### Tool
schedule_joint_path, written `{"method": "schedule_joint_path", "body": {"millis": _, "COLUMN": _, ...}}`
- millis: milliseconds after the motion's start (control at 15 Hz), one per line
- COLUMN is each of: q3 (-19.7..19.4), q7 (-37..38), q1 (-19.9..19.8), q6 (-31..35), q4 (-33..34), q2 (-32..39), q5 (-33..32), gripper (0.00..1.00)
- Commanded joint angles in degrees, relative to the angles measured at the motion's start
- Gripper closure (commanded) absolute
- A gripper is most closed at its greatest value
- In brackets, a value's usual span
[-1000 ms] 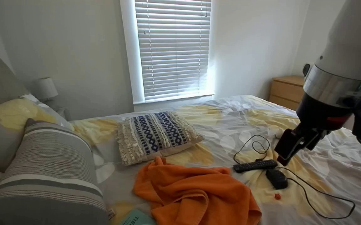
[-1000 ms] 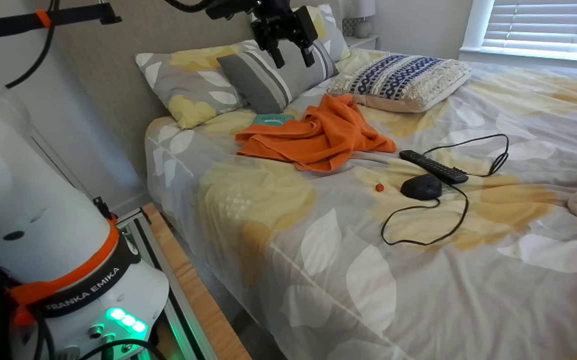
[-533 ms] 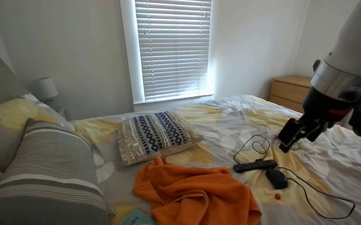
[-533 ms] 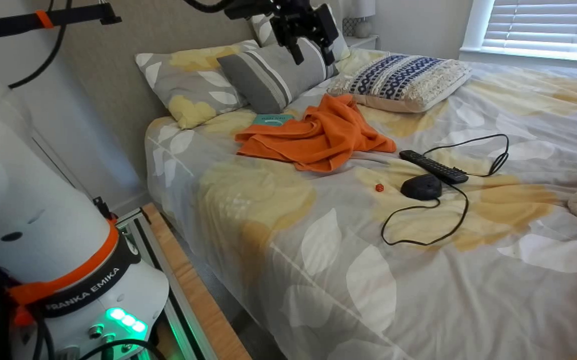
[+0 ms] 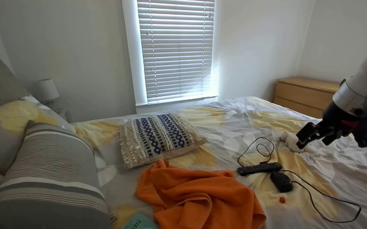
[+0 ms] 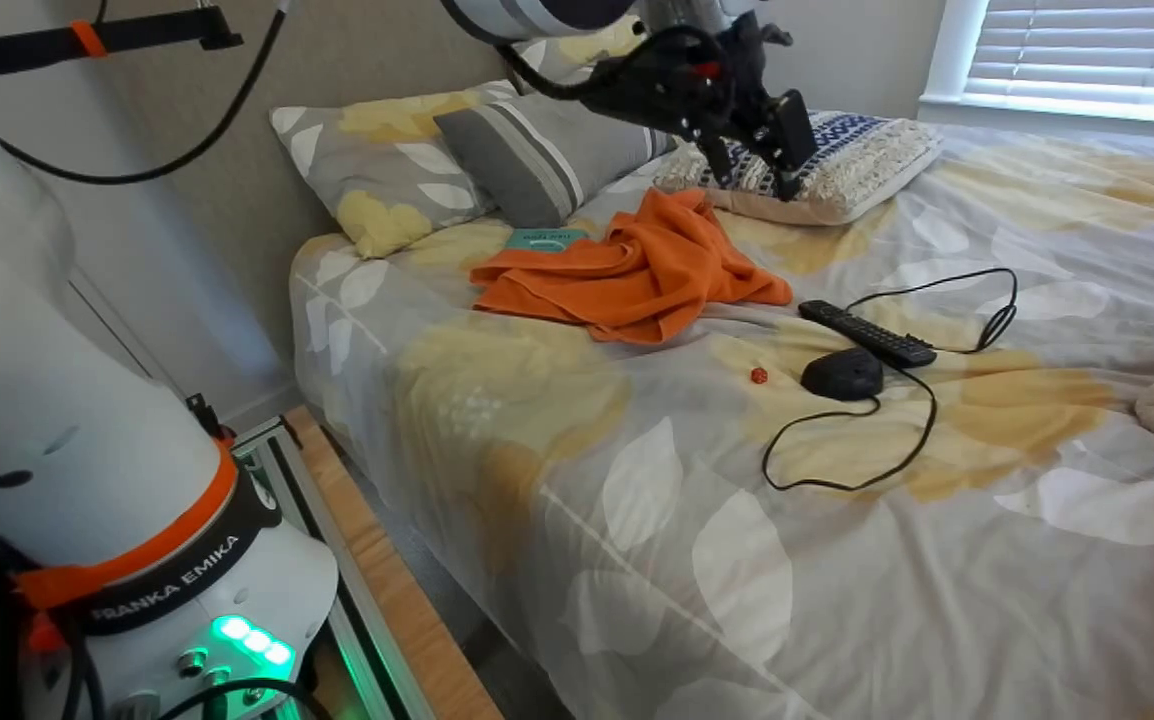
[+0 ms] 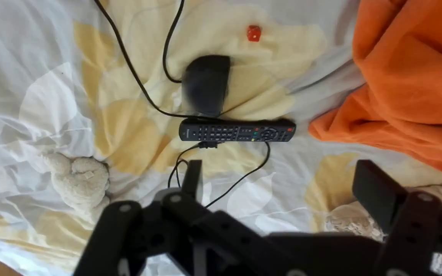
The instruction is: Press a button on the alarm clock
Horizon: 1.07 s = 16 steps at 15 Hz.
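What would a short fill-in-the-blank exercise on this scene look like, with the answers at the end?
In the wrist view, the cloth lies to the ____ of the clock.
The colour of the die is ____.
Of the clock and the remote, the longer is the ____.
Its jaws stand apart, so the gripper is not shut but ____.
Missing words: right, red, remote, open.

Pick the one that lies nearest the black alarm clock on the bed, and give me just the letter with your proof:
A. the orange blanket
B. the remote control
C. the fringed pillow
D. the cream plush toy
B: in the wrist view the remote control lies right alongside the alarm clock, while the other three lie clearly farther off.
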Motion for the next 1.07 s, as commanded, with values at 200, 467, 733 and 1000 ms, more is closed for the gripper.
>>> {"method": "schedule_joint_path", "body": {"millis": 200, "q3": -2.20, "q7": -2.44, "q1": -0.34, "q6": 5.53, "q4": 4.01, "q2": 8.30, "q5": 5.51, "gripper": 0.00}}
{"method": "schedule_joint_path", "body": {"millis": 467, "q3": -2.27, "q7": -2.84, "q1": -0.31, "q6": 5.77, "q4": 4.98, "q2": 9.42, "q5": 5.82, "gripper": 0.00}}
{"method": "schedule_joint_path", "body": {"millis": 733, "q3": -2.26, "q7": -2.85, "q1": -0.31, "q6": 5.77, "q4": 4.95, "q2": 9.08, "q5": 5.82, "gripper": 0.00}}
{"method": "schedule_joint_path", "body": {"millis": 1000, "q3": -2.26, "q7": -2.85, "q1": -0.30, "q6": 5.77, "q4": 4.94, "q2": 9.05, "q5": 5.82, "gripper": 0.00}}
